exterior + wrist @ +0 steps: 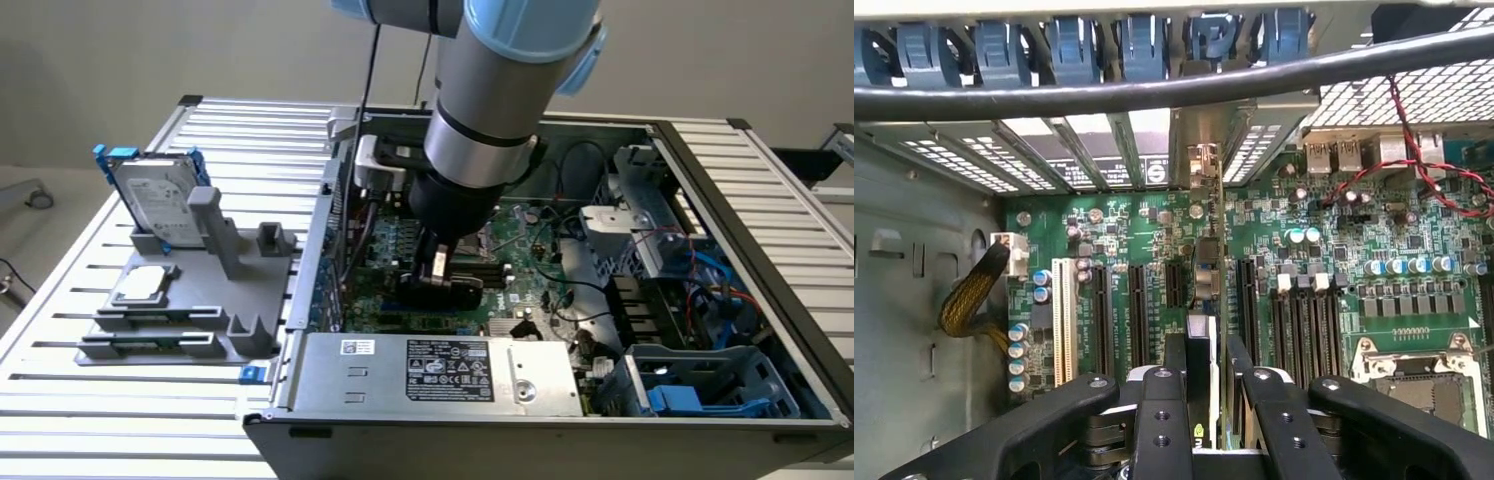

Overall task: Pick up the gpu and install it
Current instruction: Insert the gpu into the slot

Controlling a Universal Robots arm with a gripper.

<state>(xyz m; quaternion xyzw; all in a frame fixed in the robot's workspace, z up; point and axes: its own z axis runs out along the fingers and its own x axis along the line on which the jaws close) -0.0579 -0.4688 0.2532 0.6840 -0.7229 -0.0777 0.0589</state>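
GPU (1206, 285) stands on edge between the fingers, with the gripper (1206, 350) closed on its two flat faces. Its silver end bracket (1204, 165) reaches out ahead of the fingertips towards the slotted rear wall of the computer case (747, 200). In the exterior view the hand is deep inside the open case, with the card's black cover just under the fingers and low over the motherboard (1144, 235). Whether the bottom edge is already in a slot cannot be told.

The card looks light and stiff, but I judge it fragile: a thin board with exposed parts and a contact edge that should not be scraped. Holding it across the faces near the upper edge, as here, seems sound. The rounded cover looks smooth, though, so the card could pivot in the grip if one end catches.

Room is tight. Black expansion slots (1139, 315) run parallel close on either side of the fingers, and a white slot (1064, 320) lies further out on one side. Small capacitors (1294, 237) and the memory slots (1309, 335) crowd the other side. Beyond the bracket a thick black cable (1154, 95) crosses the rear wall, and red wires (1414, 150) loop nearby. The only free space is straight up from the hand.
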